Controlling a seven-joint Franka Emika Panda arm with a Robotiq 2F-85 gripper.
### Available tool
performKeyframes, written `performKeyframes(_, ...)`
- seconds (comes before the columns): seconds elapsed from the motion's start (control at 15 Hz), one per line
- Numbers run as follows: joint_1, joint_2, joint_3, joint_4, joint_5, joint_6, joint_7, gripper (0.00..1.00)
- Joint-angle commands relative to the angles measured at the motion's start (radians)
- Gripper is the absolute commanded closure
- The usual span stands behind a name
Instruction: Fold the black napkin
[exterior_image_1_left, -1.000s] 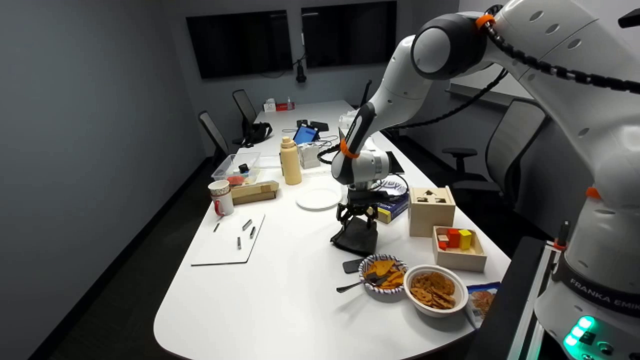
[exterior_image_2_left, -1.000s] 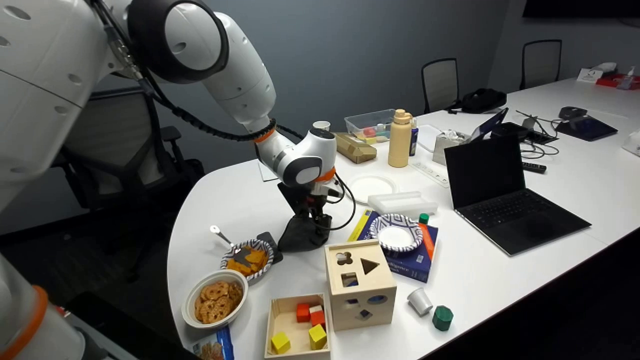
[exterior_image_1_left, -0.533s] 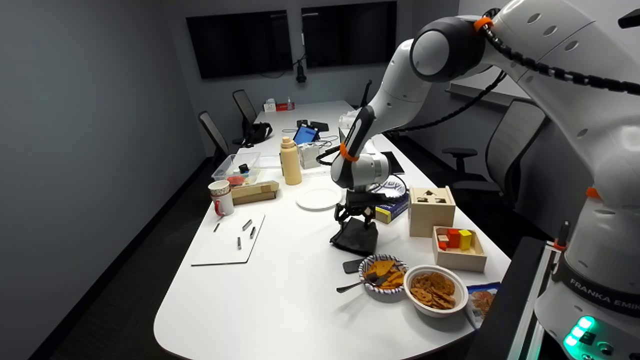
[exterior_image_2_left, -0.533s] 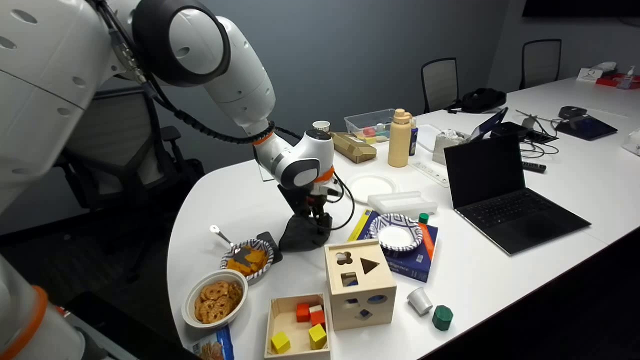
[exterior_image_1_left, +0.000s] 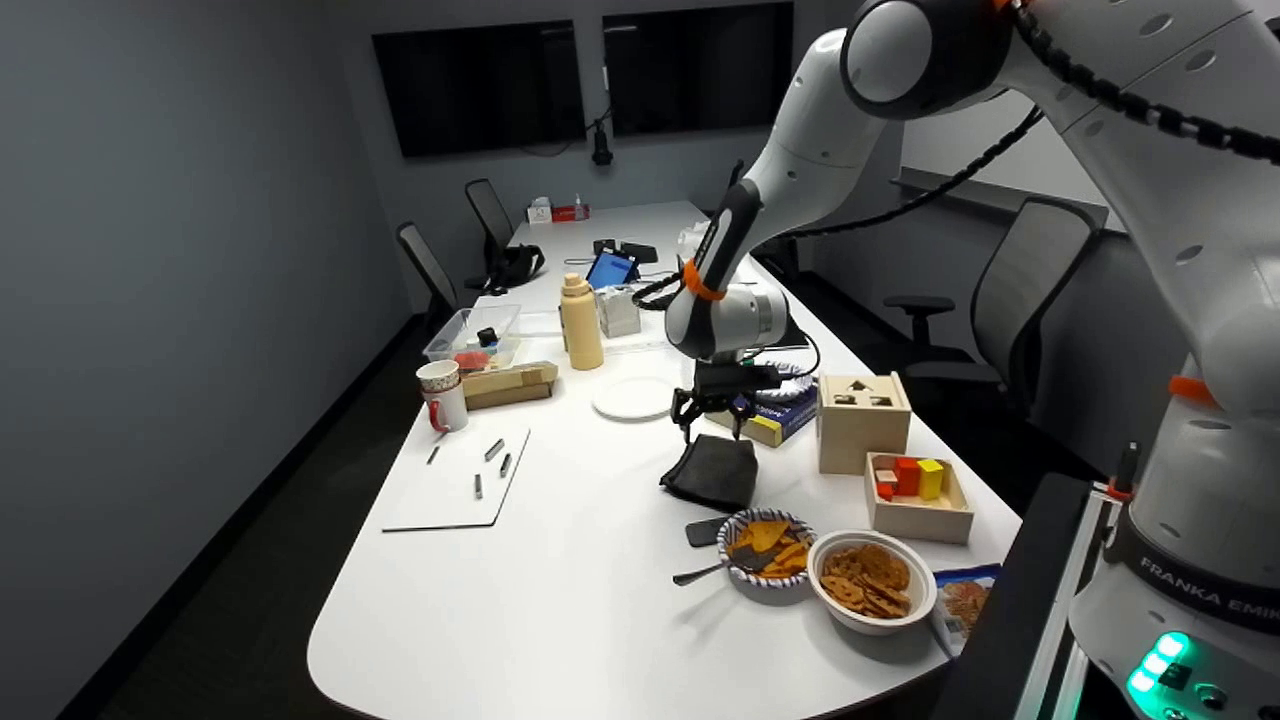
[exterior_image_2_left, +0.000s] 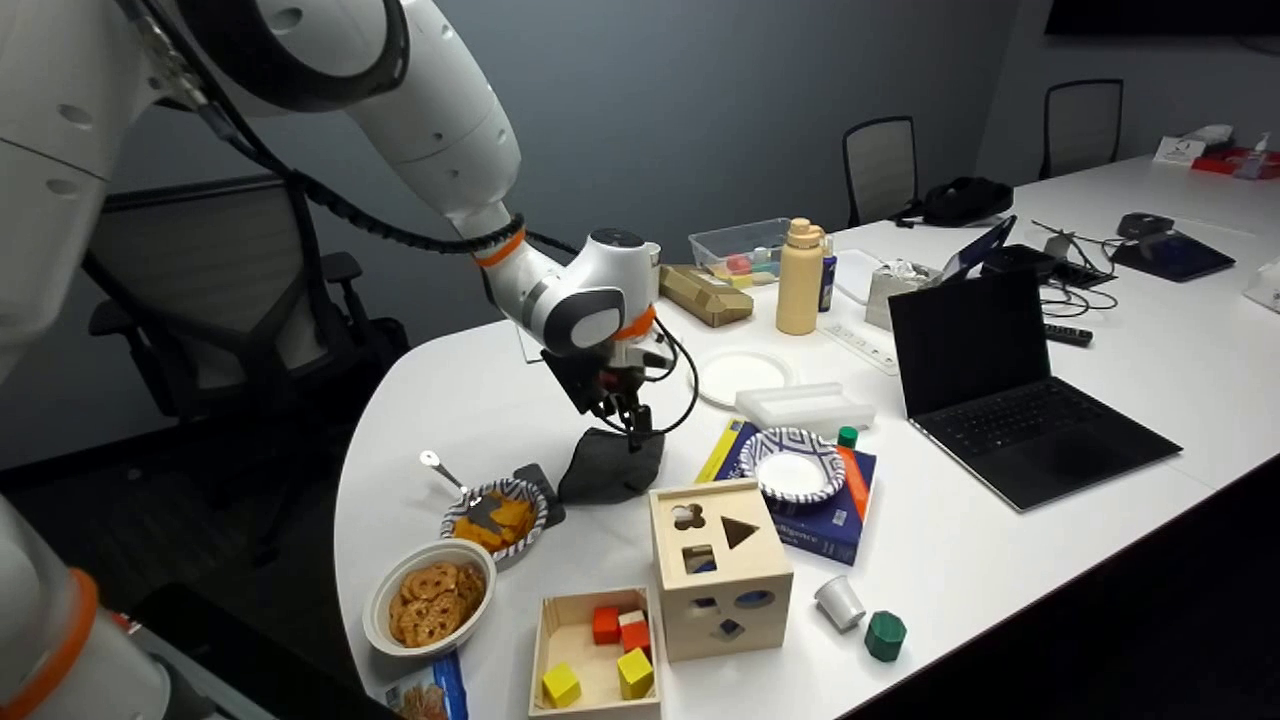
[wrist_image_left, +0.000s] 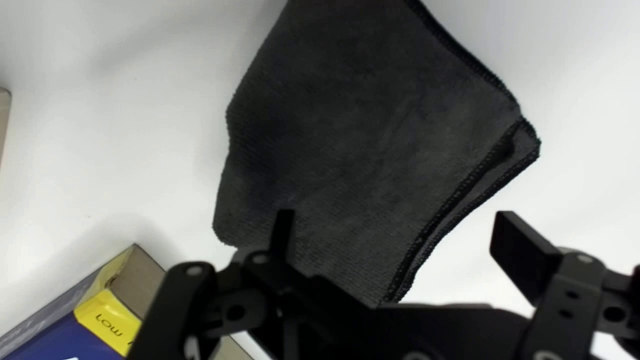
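The black napkin (exterior_image_1_left: 715, 476) lies on the white table, and it shows in the other exterior view (exterior_image_2_left: 608, 472) too. In the wrist view the napkin (wrist_image_left: 370, 130) is doubled over, with two stitched edges close together along its right side. Its top end runs out of that view, and its bottom corner is hidden by the gripper. My gripper (wrist_image_left: 394, 215) is open, with one finger over the napkin and one over bare table; nothing is between them. In both exterior views the gripper (exterior_image_1_left: 712, 434) hangs just above the napkin's far edge.
A dark blue book (exterior_image_2_left: 815, 535) with a patterned bowl (exterior_image_2_left: 792, 465) on it lies close by. A wooden shape box (exterior_image_2_left: 720, 575), a black phone (exterior_image_1_left: 705, 532), a chip bowl (exterior_image_1_left: 765, 548) and a pretzel bowl (exterior_image_1_left: 870, 582) stand around the napkin. A white plate (exterior_image_1_left: 632, 398) lies behind.
The gripper has risen from low at the napkin to a little above it, and the arm has shifted up. The napkin stays in the same place on the table.
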Motion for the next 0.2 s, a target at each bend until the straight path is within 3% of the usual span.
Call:
performKeyframes(0.0, 0.062, -0.156, -0.034, -0.174, -0.054, 0.037, 0.062, 0.0)
performKeyframes(0.13, 0.09, -0.202, -0.051, -0.225, -0.083, 0.049, 0.091, 0.0)
